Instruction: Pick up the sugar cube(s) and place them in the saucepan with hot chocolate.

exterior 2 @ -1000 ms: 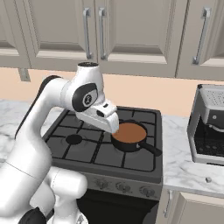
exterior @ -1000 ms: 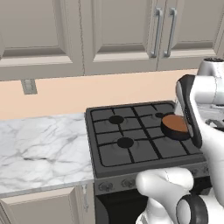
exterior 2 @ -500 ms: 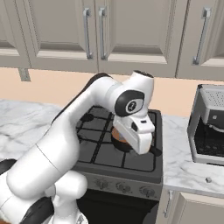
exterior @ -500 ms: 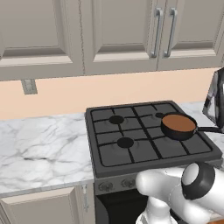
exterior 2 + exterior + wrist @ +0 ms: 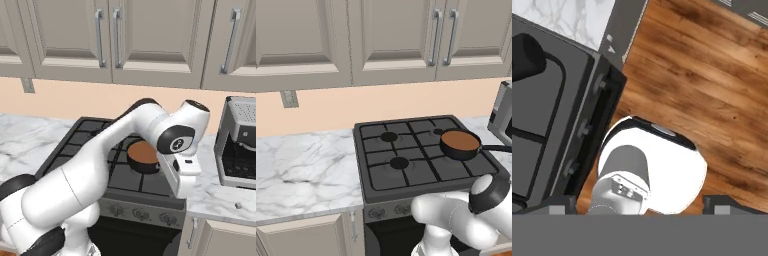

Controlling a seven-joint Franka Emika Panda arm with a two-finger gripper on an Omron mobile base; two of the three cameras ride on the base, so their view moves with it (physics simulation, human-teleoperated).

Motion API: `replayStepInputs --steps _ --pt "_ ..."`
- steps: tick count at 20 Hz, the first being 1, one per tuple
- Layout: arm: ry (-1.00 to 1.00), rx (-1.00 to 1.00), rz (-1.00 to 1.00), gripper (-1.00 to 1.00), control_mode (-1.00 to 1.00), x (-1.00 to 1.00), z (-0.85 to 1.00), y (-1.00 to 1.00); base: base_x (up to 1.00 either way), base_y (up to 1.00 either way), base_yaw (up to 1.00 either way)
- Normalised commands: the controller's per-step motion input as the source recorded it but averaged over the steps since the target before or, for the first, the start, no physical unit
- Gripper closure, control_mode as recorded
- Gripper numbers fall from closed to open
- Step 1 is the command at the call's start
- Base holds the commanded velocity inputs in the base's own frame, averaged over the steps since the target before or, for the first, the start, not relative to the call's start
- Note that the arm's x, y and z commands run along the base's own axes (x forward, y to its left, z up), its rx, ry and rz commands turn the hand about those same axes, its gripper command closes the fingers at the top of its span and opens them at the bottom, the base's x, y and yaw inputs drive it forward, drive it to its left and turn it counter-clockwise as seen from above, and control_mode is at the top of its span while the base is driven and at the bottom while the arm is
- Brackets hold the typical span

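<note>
Illumination is even and diffuse in all three views, with no identifiable single source. Shadows are soft and faint, visible under the cabinet doors [image 5: 391, 35] along the top of both base views. The stove [image 5: 421, 155] renders matte, without glare. Edges are sharp, with no motion blur, defocus, or lens distortion. The wooden floor [image 5: 712, 75] appears uniformly bright.

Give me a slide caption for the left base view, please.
Saucepan with hot chocolate sits on the black stove's right side beside a marble counter.

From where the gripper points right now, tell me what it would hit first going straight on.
Probably the robot's own white body in front of the stove; the gripper looks downward there, though depth is unclear.
</note>
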Motion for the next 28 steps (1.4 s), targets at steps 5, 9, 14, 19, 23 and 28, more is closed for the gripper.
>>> replayStepInputs --steps 5,9,14,19,23,28 --pt "0.01 0.03 -0.07 -1.00 -1.00 0.00 -0.12 -0.50 0.00 0.00 0.00" --pt "0.04 0.00 -0.11 -1.00 -1.00 -0.01 -0.19 -0.65 0.00 0.00 0.00" --pt "0.04 0.00 -0.09 -1.00 -1.00 0.00 -0.11 -0.57 0.00 0.00 0.00" --pt "0.00 0.00 -0.03 -1.00 -1.00 0.00 -0.04 -0.51 0.00 0.00 0.00" --pt "0.00 0.00 -0.06 -1.00 -1.00 0.00 -0.19 -0.56 0.00 0.00 0.00" --pt "-0.06 0.00 -0.01 -1.00 -1.00 0.07 -0.25 -0.39 0.00 0.00 0.00"
